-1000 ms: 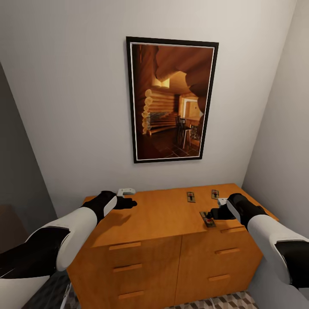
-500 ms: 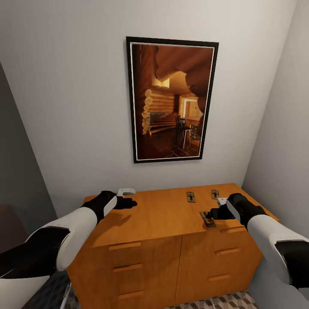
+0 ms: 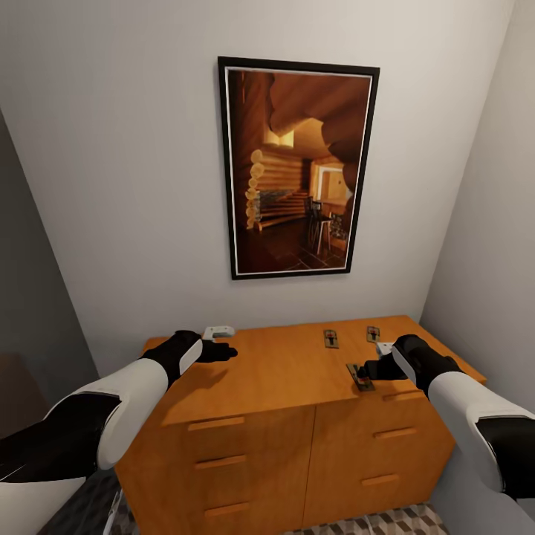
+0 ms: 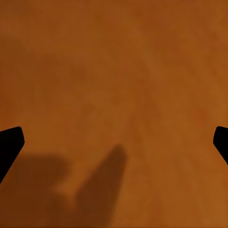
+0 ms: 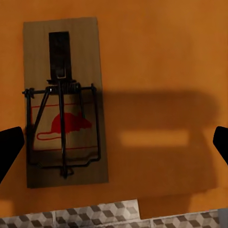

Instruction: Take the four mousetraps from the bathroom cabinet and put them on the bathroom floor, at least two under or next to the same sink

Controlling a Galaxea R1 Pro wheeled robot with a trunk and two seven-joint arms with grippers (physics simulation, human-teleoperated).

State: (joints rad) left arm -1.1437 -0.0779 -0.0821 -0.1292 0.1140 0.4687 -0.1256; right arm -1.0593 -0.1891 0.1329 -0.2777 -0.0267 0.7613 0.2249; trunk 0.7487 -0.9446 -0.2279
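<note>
From the head camera I am parked square in front of the cabinet point(image 3: 297, 416), whose top carries three mousetraps that I can count. One lies near the front edge point(image 3: 360, 377), and two sit further back at about 12 and 1 o'clock from it point(image 3: 331, 339) point(image 3: 372, 334). A fourth I cannot find here. My right gripper point(image 3: 369, 369) hovers over the front trap, low above the top, which makes sense since that trap is the nearest to reach. My left gripper point(image 3: 223, 352) waits over bare wood at 9 o'clock from the traps, out of the right arm's way. A framed picture point(image 3: 299, 169) hangs on the wall behind. A strip of the bathroom floor point(image 3: 386, 521) shows at the cabinet's foot.

On the left wrist camera the fingertips point(image 4: 10, 145) stand wide apart at the frame's edges, with plain cabinet top between them and nothing held.

On the right wrist camera the fingertips point(image 5: 9, 147) are likewise spread wide and empty. The trap point(image 5: 64, 102) lies flat between them, off toward one finger and close to the cabinet's front edge, past which floor tiles show. I judge I should centre over it before closing, or one pad may just push it.
</note>
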